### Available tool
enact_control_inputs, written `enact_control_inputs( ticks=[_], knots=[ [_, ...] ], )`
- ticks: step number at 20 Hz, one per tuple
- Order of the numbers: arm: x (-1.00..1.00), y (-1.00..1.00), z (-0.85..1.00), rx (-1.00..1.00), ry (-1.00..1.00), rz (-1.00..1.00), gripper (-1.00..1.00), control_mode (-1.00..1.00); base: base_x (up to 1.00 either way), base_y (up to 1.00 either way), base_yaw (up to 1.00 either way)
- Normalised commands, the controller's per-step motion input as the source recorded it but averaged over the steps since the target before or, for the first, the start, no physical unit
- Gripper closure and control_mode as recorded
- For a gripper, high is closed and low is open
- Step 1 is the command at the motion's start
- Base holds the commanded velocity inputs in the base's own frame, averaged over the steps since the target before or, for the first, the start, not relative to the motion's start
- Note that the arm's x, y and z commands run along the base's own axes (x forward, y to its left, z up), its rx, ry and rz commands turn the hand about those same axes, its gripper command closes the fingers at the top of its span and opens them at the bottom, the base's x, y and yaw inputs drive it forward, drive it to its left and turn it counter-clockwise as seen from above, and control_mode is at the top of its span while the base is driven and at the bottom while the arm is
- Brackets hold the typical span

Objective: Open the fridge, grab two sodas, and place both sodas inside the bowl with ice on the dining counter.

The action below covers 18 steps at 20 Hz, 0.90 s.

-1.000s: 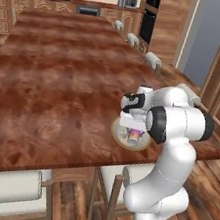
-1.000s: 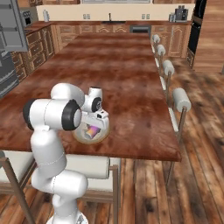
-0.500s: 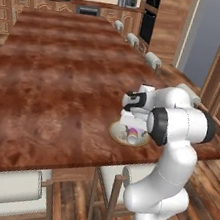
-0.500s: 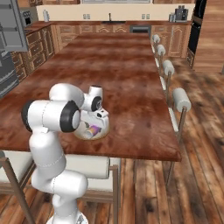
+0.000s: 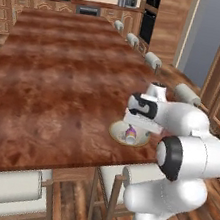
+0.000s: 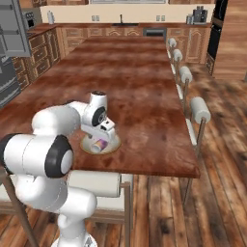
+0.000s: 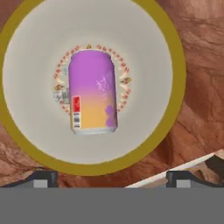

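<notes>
can (image 7: 92, 91) lying on side inside bowl (image 7: 26, 52)

Even, diffuse light fills all 3 views, bright without any single visible source. The bench (image 5: 60, 83) has a glossy top with broad pale sheen bands across its far half in both base views. No distinct shadow lies under the arm (image 6: 53, 130) near the bench's near edge. The base views are coarse and slightly soft, with far cabinets smeared. In the hand view the can (image 7: 92, 92) is fairly sharp but pixelated; its label print blurs.
</notes>
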Motion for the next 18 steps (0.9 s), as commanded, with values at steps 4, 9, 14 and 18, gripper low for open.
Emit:
enact_control_inputs(
  ticks=[4, 9, 14, 18],
  knots=[
    [-0.84, 0.44, 0.61, 0.00, -0.24, 0.00, -1.00, -1.00, 0.00, 0.00, 0.00],
    [-0.96, 0.40, 0.59, 0.00, -0.21, 0.00, -1.00, -1.00, 0.00, 0.00, 0.00],
    [-0.96, 0.20, 0.71, -0.02, -0.27, 0.00, -1.00, -1.00, 0.00, 0.00, 0.00],
    [-0.98, 0.00, 0.64, -0.08, -0.30, 0.01, -1.00, -1.00, 0.00, 0.00, 0.00]
  ],
)
